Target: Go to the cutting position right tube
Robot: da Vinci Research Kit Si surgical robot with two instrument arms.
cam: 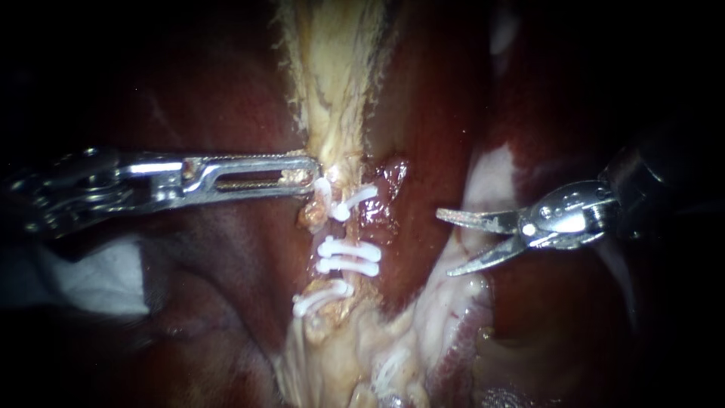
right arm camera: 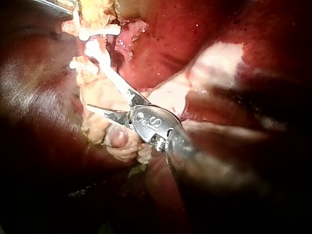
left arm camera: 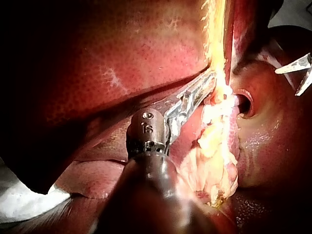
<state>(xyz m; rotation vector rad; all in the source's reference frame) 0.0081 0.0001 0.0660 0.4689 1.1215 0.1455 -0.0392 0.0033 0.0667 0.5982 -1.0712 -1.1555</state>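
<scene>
1. Left instrument. Nearest the lens in your left wrist view, where its wrist fills the foreground. In the endoscope view the shaft enters from 9 o'clock. Its long slotted jaws are pressed together, pinching the edge of item 3. Judged purpose: to pull the strand taut so the tube below stays straight and exposed for you.

2. Liver. Dark red and the largest item, backing the field on every side.

3. Pale tissue strand. Yellowish and ragged, it runs from 12 o'clock down to centre and is held at its lower end.

4. White gauze. At 8 o'clock, lying against the liver, well apart from the work.

5. Whitish fold. At 3 o'clock of centre, just behind your right blades. Whether this is a second tube cannot be told.

6. Right instrument. Its shaft enters from 3 o'clock. The two pointed blades are spread and hold nothing. They aim at 9 o'clock towards item 7, near it but not touching.

7. Clipped tube. Centre, running 12 to 6. Probably the task's right tube, though only this one shows clearly.

8. Clips. White: two above, a pair in the middle and one lower at 7 o'clock. The bare stretch above the pair looks like the likeliest cutting site, so your blades need to advance leftwards to straddle it.
</scene>
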